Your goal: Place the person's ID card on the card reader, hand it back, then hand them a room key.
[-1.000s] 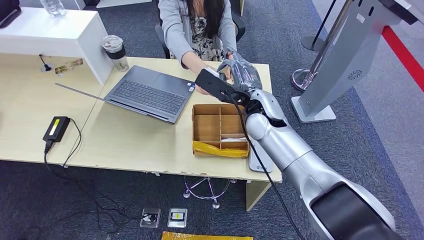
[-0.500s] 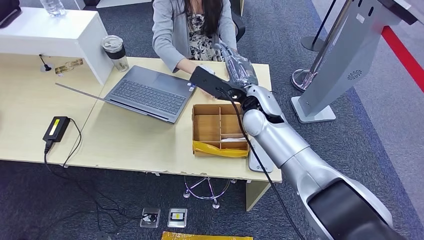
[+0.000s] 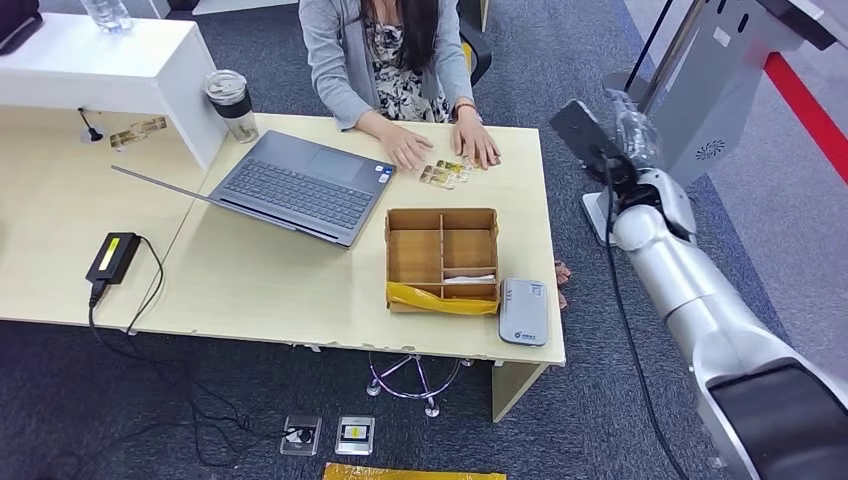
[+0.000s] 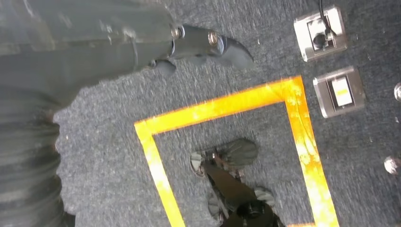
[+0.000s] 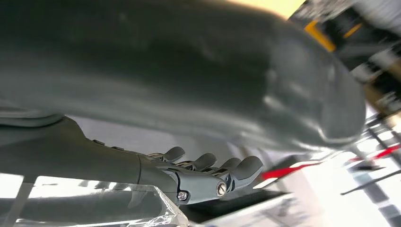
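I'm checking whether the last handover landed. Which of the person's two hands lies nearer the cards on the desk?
The person's hand beside the laptop; the cards lie just off its fingertips, while the other hand rests slightly farther from them.

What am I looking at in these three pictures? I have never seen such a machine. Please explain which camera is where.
This is a humanoid robot at a desk. The wide picture comes from its head, looking down. Its silver right arm ends in the right hand, raised beside the desk and holding nothing. A person sits opposite, hands by two cards. On the desk lie a laptop, a wooden box and a grey card reader. The other two pictures come from cameras at the wrists. One shows the left hand hanging over the carpet, also holding nothing; the other shows the right hand close up.
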`<state>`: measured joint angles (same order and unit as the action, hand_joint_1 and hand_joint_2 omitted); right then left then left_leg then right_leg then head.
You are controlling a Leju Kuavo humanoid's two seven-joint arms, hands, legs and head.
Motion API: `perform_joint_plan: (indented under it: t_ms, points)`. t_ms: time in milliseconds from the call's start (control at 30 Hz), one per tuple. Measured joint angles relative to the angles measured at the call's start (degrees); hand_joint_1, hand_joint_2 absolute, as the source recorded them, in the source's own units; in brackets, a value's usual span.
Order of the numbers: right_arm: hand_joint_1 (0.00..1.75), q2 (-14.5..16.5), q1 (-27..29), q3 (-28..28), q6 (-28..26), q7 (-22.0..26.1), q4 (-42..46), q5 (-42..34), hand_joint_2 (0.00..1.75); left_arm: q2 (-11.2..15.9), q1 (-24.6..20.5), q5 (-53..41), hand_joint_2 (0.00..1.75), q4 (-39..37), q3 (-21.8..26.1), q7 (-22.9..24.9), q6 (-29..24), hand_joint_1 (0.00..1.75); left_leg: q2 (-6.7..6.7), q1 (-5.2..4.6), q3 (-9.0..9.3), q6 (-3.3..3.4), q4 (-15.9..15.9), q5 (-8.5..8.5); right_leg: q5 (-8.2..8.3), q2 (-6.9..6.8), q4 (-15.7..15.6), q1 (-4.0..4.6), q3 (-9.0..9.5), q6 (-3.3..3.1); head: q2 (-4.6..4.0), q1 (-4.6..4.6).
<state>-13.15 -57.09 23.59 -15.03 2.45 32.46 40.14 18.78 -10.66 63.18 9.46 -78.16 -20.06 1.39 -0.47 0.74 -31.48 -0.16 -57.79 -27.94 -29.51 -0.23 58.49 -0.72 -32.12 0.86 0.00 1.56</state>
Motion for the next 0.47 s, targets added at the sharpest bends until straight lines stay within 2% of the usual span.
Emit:
perform_joint_plan:
  t_ms: [167,300,467]
  points:
    - [0.00,-10.28,5.12,-6.73,-4.79,2.57,-4.02,-8.19,0.00,0.02,0.30,0.92,1.75,0.00,0.00,0.81,-1.15,0.00,-0.27,0.00,-0.16,0.03,-0.01,-0.06,-0.02,-0.31,-0.05,0.00,0.01,0.00,0.00,0.00]
    - [0.00,-15.31,10.07,-11.20,-5.91,3.49,-6.50,-14.18,0.00,0.04,0.25,1.48,1.75,0.01,0.01,1.17,-1.53,0.00,0.22,0.05,-0.02,0.01,0.00,-0.20,-0.04,0.14,-0.06,0.03,-0.07,0.01,0.00,-0.11]
    - [0.00,-21.11,17.20,-18.11,-5.04,3.34,-9.26,-20.93,0.00,-0.04,0.35,2.39,1.75,0.02,0.01,1.67,-1.55,0.00,-0.08,0.07,-0.11,0.02,0.03,-0.22,-0.11,-0.14,-0.04,0.06,-0.03,0.01,0.00,-0.14]
